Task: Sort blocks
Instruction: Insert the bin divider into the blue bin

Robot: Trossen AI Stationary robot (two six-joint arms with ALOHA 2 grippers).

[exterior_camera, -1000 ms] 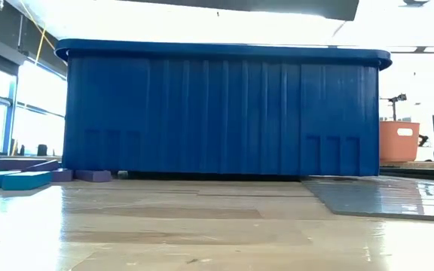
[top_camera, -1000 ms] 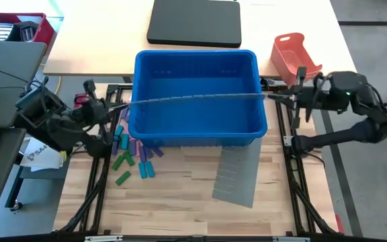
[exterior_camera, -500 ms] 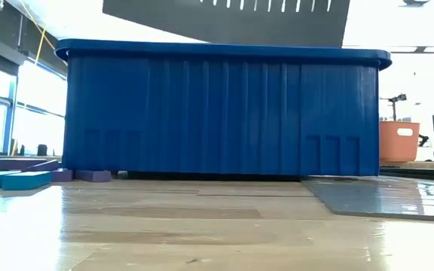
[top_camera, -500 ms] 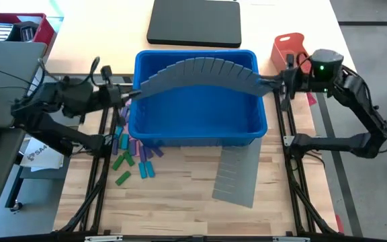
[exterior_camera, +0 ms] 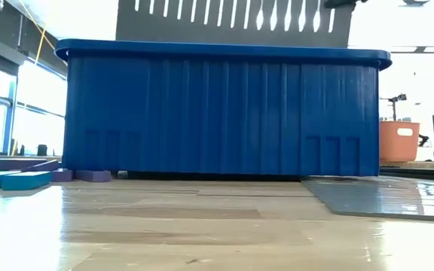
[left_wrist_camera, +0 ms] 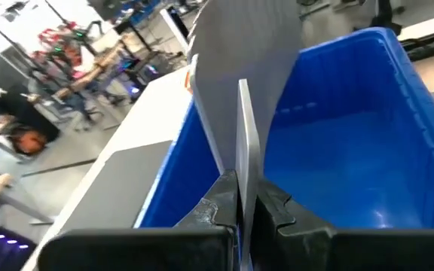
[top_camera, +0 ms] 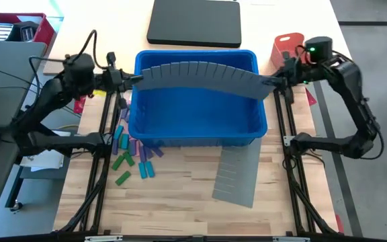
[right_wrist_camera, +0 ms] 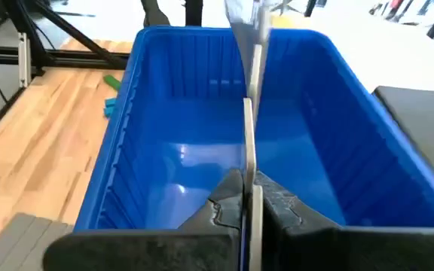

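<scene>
Left gripper (left_wrist_camera: 239, 197) and right gripper (right_wrist_camera: 249, 197) clamped on ends of bowed grey slotted divider sheet (top_camera: 200, 75) over blue plastic bin (top_camera: 197, 131). Coloured blocks (top_camera: 130, 153) on table beside bin. Could spring free if squeezed further.

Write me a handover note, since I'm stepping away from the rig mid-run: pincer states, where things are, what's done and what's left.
Left pincer: shut on the left end of a grey slotted divider sheet.
Right pincer: shut on the sheet's right end. The sheet is bowed, held above the blue bin.
A second divider sheet lies flat on the table in front of the bin.
Blocks: green, blue and purple pieces lie loose on the table by the bin's front left corner.
Done: sheet lifted over the bin.
Left: seat the sheet in the bin, probably the second too, then sort the blocks; none appear in the bin.
</scene>
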